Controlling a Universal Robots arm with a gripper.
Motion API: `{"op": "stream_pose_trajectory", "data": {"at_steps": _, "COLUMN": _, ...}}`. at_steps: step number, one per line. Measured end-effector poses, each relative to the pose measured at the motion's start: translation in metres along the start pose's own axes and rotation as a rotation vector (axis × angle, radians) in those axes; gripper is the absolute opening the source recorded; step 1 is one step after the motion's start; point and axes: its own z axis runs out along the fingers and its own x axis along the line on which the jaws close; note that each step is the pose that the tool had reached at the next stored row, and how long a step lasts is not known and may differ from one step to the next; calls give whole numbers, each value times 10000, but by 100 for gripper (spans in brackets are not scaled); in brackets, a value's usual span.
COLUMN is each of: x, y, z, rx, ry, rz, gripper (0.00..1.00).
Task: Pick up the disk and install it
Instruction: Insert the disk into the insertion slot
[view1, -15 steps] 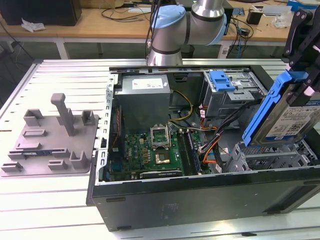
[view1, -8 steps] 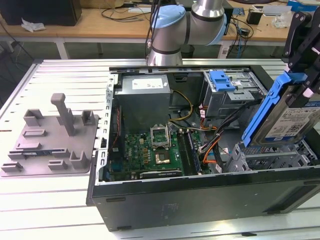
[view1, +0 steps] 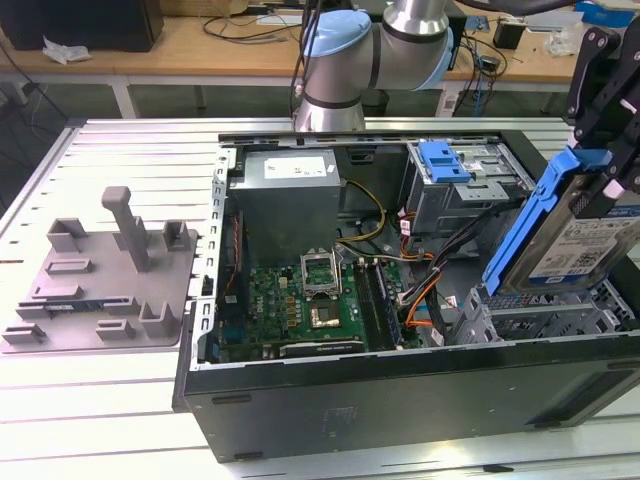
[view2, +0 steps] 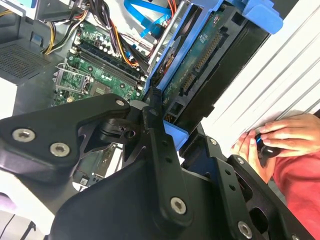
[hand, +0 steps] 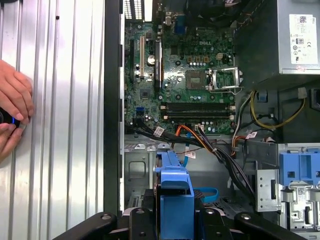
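Hand (view1: 607, 172) clamped on the disk's (view1: 588, 250) blue-framed edges, tilted over the case (view1: 400, 400) at 3 o'clock; we judge it stiff, weighty and shock-sensitive.

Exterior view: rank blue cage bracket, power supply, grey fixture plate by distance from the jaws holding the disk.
1. Blue cage bracket, atop the drive cage.
2. Power supply, farther toward the exterior view's left, inside the case.
3. Grey fixture plate, outside the case, leftmost, on the table.
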Motion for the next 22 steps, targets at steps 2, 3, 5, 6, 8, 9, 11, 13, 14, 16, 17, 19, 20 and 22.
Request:
{"op": "stream_pose_trajectory", "data": {"at_steps": 2, "x": 0, "y": 0, "z": 5, "rx": 0, "ry": 0, "rz": 0, "gripper": 36}}
{"op": "stream_pose_trajectory", "data": {"at_steps": 3, "x": 0, "y": 0, "z": 8, "rx": 0, "ry": 0, "rz": 0, "gripper": 36}}
{"op": "stream_pose_trajectory", "data": {"at_steps": 5, "x": 1, "y": -1, "z": 15, "rx": 0, "ry": 0, "rz": 0, "gripper": 36}}
{"op": "stream_pose_trajectory", "data": {"at_steps": 6, "x": 1, "y": -1, "z": 18, "rx": 0, "ry": -1, "rz": 0, "gripper": 36}}
{"op": "stream_pose_trajectory", "data": {"at_steps": 8, "x": 1, "y": -1, "z": 25, "rx": 0, "ry": 0, "rz": 0, "gripper": 36}}
{"op": "stream_pose_trajectory", "data": {"at_steps": 9, "x": 1, "y": -2, "z": 28, "rx": 0, "ry": 0, "rz": 0, "gripper": 36}}
{"op": "stream_pose_trajectory", "data": {"at_steps": 11, "x": 1, "y": -2, "z": 37, "rx": 0, "ry": -1, "rz": 0, "gripper": 36}}
{"op": "stream_pose_trajectory", "data": {"at_steps": 13, "x": 2, "y": -3, "z": 44, "rx": 0, "ry": 0, "rz": 0, "gripper": 36}}
{"op": "stream_pose_trajectory", "data": {"at_steps": 14, "x": 2, "y": -3, "z": 47, "rx": 0, "ry": 0, "rz": 0, "gripper": 36}}
{"op": "stream_pose_trajectory", "data": {"at_steps": 16, "x": 2, "y": -3, "z": 52, "rx": 0, "ry": 0, "rz": 0, "gripper": 36}}
{"op": "stream_pose_trajectory", "data": {"at_steps": 17, "x": 2, "y": -3, "z": 56, "rx": 0, "ry": 0, "rz": 0, "gripper": 36}}
{"op": "stream_pose_trajectory", "data": {"at_steps": 19, "x": 2, "y": -3, "z": 61, "rx": 0, "ry": 1, "rz": 0, "gripper": 36}}
{"op": "stream_pose_trajectory", "data": {"at_steps": 20, "x": 2, "y": -4, "z": 64, "rx": 0, "ry": 0, "rz": 0, "gripper": 36}}
{"op": "stream_pose_trajectory", "data": {"at_steps": 22, "x": 2, "y": -4, "z": 71, "rx": 0, "ry": 0, "rz": 0, "gripper": 36}}
